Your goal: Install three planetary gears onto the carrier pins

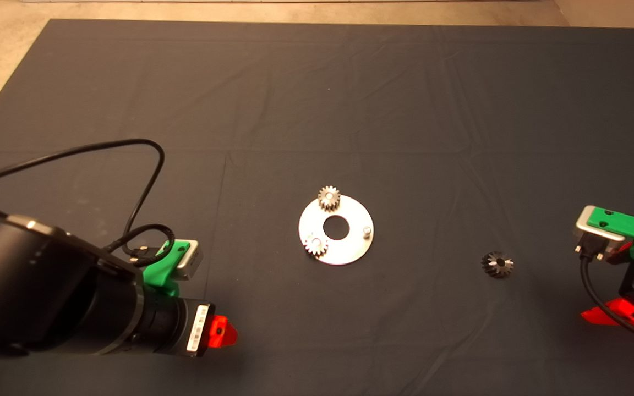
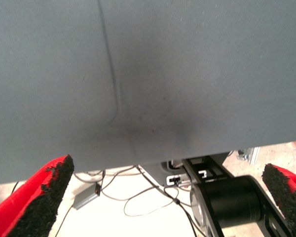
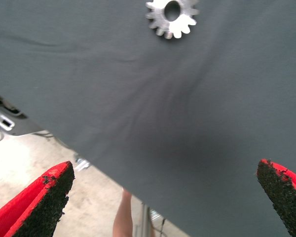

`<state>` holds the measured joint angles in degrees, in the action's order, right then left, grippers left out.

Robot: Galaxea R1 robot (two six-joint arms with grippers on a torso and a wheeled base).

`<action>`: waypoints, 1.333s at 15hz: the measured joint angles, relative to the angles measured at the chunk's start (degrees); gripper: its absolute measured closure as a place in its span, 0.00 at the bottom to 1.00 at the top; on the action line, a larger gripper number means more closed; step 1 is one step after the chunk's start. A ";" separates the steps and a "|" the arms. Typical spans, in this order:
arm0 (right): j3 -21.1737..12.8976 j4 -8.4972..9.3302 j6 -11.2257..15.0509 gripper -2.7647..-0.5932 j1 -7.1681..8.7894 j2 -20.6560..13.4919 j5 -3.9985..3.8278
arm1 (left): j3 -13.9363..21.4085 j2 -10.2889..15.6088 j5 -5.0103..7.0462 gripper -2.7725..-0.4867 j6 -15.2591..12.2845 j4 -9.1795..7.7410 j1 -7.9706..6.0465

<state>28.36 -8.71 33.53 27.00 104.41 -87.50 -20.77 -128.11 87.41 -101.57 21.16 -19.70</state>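
The left gripper (image 1: 223, 333) waits low at the mat's left, red fingers (image 2: 37, 197) spread wide. Mid-mat lies the flat shiny silver ring-shaped disc (image 1: 344, 246); two small silvery toothed gears (image 1: 328, 197) sit flat on its pins, bores upward, and one short silvery pin (image 1: 367, 231) stands bare. A third gear (image 1: 497, 264) lies loose, flat on the mat, to the right. The right gripper (image 1: 617, 315) is in motion beyond it, fingers (image 3: 39, 205) apart.

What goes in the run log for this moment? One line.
gears seated: two on disc | third gear: loose on mat | one pin bare | left gripper open, idle | right gripper open, near gear
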 joint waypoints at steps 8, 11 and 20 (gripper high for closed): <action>0.69 -5.56 -2.05 0.00 -4.56 -1.29 -0.09 | 0.24 4.27 0.05 0.01 0.09 -1.18 -0.02; 0.48 -7.36 -0.46 0.00 -5.79 -2.38 -0.12 | 0.68 4.82 0.02 0.01 0.35 -1.59 -0.02; 9.43 -14.26 4.30 0.00 -12.84 12.17 0.10 | 0.77 6.79 -0.01 0.01 3.71 -4.87 -0.02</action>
<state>37.78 -22.96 37.84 14.17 116.59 -87.41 -20.00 -121.32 87.39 -97.87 16.29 -19.72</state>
